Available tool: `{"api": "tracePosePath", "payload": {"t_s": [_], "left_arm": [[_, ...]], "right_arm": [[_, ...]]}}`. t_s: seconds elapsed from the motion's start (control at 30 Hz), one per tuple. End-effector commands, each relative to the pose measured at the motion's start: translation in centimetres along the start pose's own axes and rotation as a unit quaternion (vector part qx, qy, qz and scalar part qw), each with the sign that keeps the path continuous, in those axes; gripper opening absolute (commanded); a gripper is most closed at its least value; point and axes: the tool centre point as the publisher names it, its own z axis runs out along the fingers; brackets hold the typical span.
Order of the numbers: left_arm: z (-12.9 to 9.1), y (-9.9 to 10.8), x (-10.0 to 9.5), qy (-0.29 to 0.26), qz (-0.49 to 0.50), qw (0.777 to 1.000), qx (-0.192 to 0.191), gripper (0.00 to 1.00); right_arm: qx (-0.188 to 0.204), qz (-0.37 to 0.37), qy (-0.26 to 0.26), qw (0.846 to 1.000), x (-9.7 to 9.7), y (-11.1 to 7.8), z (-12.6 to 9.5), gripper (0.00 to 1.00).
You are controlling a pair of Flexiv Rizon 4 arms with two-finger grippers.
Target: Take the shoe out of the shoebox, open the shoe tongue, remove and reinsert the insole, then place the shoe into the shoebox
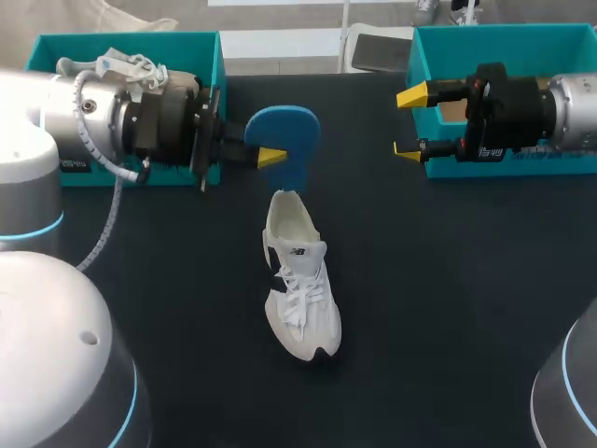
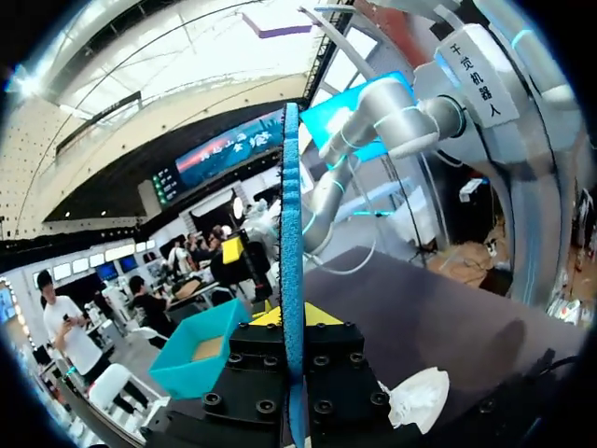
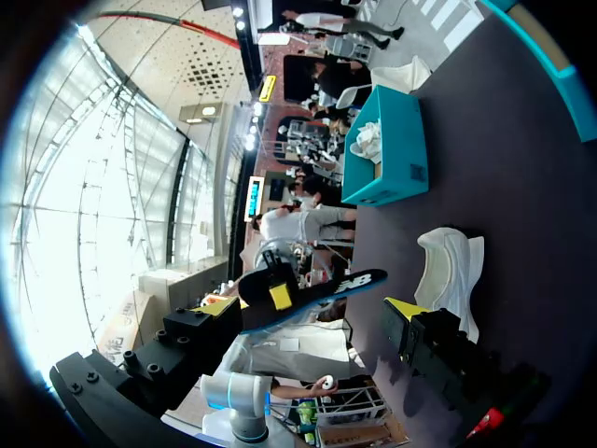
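The white shoe [image 1: 300,285] lies on the black table, toe toward me, heel toward the back. Above its heel hangs the blue insole [image 1: 284,135], clamped near one edge by my left gripper [image 1: 270,151], which comes in level from the left. In the left wrist view the insole [image 2: 292,215] stands edge-on between the fingers, with the shoe [image 2: 420,397] below. My right gripper [image 1: 409,123] hovers open and empty right of the insole, in front of the right teal shoebox [image 1: 522,42]. Its wrist view shows the insole [image 3: 322,289] ahead and the shoe [image 3: 452,266] on the table.
A second teal shoebox [image 1: 191,47] with another white shoe inside stands at the back left, behind my left arm. It also shows in the right wrist view as the far box [image 3: 387,149]. Bare black tabletop [image 1: 448,308] surrounds the shoe.
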Motion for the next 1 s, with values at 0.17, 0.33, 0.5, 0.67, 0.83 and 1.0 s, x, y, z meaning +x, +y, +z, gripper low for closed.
{"api": "tracePosePath", "payload": {"t_s": [0.17,0.33,0.5,0.67,0.83,1.0], "left_arm": [[-0.2,0.8,0.1,0.017,-0.258,0.966,-0.011,0.0],[-0.2,-0.2,-0.1,0.021,-0.408,0.913,0.018,0.0],[0.1,-0.4,-0.6,0.033,-0.543,0.839,0.031,0.0],[0.7,0.6,-0.4,0.071,-0.642,0.76,0.078,0.0],[1.1,1.3,0.2,0.106,-0.697,0.7,0.114,0.0],[1.5,1.9,0.2,0.107,-0.713,0.682,0.124,0.0]], "right_arm": [[0.0,0.0,-0.002,1.0,0.0,-0.1,0.1,1.0],[0.0,0.0,-0.002,1.0,0.0,-0.1,0.1,1.0],[0.0,0.0,-0.002,1.0,0.0,-0.1,0.1,1.0],[0.0,0.0,-0.002,1.0,0.0,-0.1,0.1,1.0],[0.0,0.0,-0.002,1.0,0.0,-0.1,0.1,1.0],[0.0,0.0,-0.002,1.0,0.0,-0.1,0.1,1.0]]}}
